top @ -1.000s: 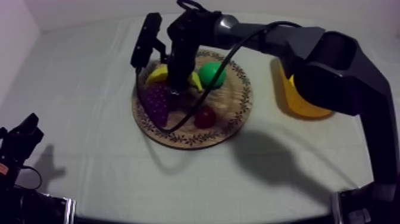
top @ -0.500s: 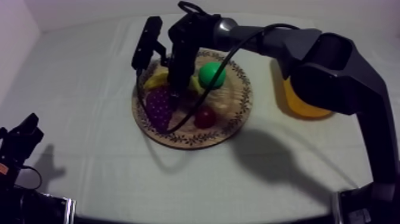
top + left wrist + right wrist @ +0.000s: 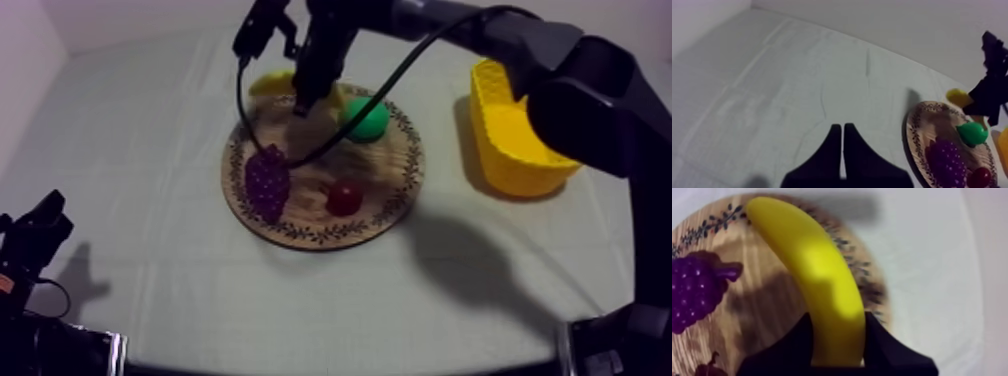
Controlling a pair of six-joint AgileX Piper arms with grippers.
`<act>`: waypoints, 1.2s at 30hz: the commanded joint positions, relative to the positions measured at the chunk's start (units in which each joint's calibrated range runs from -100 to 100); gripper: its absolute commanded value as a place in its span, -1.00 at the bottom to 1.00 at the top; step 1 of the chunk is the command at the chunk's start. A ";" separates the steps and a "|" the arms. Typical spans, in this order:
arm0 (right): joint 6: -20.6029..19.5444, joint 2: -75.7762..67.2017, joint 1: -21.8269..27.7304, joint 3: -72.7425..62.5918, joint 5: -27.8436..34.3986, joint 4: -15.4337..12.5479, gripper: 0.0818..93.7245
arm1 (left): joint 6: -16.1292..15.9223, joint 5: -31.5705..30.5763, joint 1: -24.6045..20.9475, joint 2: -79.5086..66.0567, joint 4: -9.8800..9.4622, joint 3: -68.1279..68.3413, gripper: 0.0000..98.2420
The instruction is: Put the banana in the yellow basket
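My right pincer [image 3: 838, 320] is clamped on the banana [image 3: 817, 273], which hangs above the far rim of the wooden board [image 3: 395, 195], so the lift looks done and the next move calls for carrying it across to the yellow basket [image 3: 510, 140] and releasing inside.

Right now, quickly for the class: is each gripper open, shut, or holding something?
Left gripper: shut, holding nothing.
Right gripper: shut on the banana.
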 commanded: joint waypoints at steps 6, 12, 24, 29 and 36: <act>-0.95 -10.80 2.05 2.31 1.90 -0.19 -0.51 | -0.02 0.00 0.00 -0.01 -0.02 0.03 -1.00; -2.48 -23.05 5.62 10.33 1.95 -0.36 -0.50 | -0.02 0.00 0.00 -0.01 -0.02 0.03 -1.00; -6.28 -41.27 21.65 26.97 1.33 0.05 -0.50 | -0.02 0.00 0.00 -0.01 -0.02 0.03 -1.00; -6.37 -44.10 25.84 37.35 -0.67 0.66 -0.50 | -0.02 0.00 0.00 -0.01 -0.02 0.03 -1.00; -9.65 -47.12 25.65 53.09 -5.93 2.93 -0.51 | -0.02 0.00 0.00 -0.01 -0.02 0.03 -1.00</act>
